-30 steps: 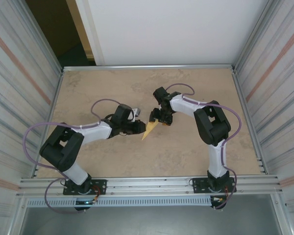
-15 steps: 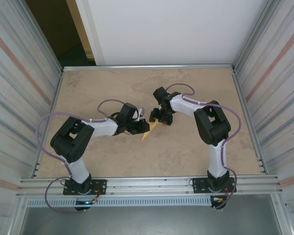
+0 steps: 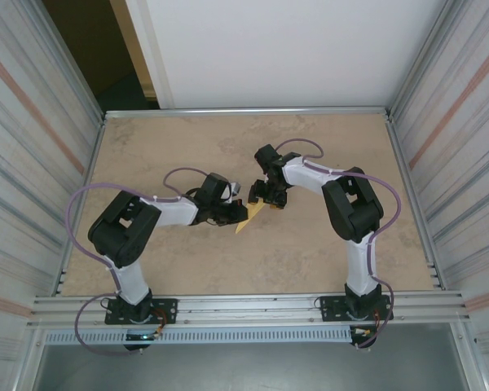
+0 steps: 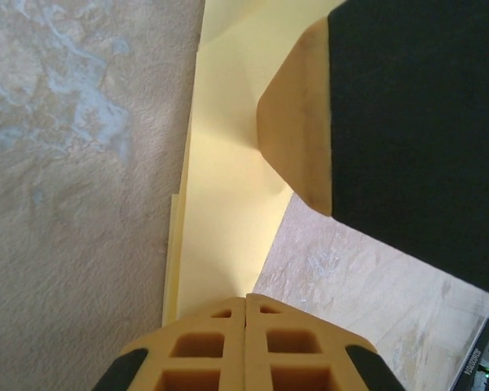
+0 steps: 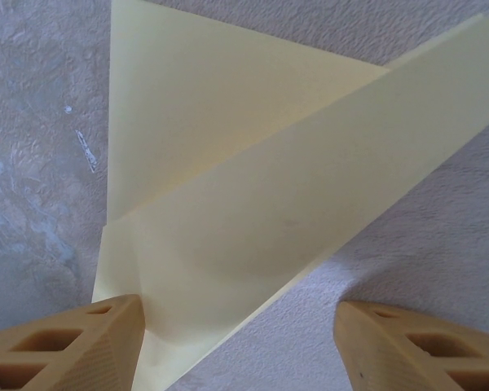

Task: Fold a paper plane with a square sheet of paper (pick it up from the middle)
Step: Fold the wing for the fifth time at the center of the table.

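Observation:
The sheet of paper [image 3: 244, 221] is pale yellow and folded into a narrow pointed wedge, lying flat mid-table. My left gripper [image 3: 237, 213] comes at it from the left. In the left wrist view that gripper [image 4: 246, 300] is closed on the paper, pinching it between the tips. My right gripper [image 3: 266, 201] is at the paper's far end, and one of its fingertips [image 4: 297, 122] rests on the paper. In the right wrist view the right gripper [image 5: 265, 350] is open, straddling a corner of the layered paper [image 5: 253, 204].
The tan stone-patterned table [image 3: 326, 252] is walled by striped, fabric-like panels on the left [image 3: 33, 163] and right [image 3: 460, 163]. An aluminium rail [image 3: 244, 305] runs along the near edge by the arm bases.
The left arm has swung its elbow forward and pushed its gripper rightward onto the paper while the jaws closed on it. The right arm and the paper have stayed put.

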{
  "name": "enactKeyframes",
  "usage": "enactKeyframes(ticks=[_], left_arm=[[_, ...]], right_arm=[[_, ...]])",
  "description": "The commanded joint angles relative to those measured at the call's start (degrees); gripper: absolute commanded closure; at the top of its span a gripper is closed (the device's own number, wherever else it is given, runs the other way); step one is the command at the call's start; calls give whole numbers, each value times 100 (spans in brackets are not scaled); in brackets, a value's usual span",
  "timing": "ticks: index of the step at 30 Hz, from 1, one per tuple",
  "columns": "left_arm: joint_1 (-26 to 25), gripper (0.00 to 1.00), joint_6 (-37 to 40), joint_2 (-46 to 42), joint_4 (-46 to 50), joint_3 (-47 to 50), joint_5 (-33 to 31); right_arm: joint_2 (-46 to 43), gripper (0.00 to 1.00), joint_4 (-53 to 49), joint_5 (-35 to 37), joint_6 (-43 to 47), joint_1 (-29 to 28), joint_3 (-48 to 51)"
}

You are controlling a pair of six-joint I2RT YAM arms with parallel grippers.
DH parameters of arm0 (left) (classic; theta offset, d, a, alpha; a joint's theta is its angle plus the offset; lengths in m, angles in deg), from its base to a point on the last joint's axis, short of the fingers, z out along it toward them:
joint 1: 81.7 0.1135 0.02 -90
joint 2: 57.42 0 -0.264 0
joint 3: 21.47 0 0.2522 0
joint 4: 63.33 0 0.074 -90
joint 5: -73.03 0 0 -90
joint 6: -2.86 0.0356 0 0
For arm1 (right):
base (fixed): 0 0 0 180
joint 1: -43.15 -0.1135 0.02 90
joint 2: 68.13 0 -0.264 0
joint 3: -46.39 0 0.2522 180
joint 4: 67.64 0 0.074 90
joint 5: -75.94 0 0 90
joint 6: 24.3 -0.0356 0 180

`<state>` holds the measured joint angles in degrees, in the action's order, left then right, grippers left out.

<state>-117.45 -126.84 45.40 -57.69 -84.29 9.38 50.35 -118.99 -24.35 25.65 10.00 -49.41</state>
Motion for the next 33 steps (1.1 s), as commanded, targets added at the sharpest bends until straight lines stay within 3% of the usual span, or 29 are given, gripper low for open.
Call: enactKeyframes(ticks=[1, 21, 27, 33], left_arm=[[-29, 93, -70, 66, 31, 1, -112], [-33, 94, -117, 243, 107, 142, -210], [-37, 95, -73, 250, 247, 211, -318], [-38, 95, -72, 264, 301, 233, -367]], right_arm=[[1094, 34, 326, 288, 33, -19, 468], [956, 34, 299, 183, 35, -10, 465], [-118, 34, 357, -237, 167, 299, 490], [-1583, 35, 1220, -1055, 384, 731, 1237]])
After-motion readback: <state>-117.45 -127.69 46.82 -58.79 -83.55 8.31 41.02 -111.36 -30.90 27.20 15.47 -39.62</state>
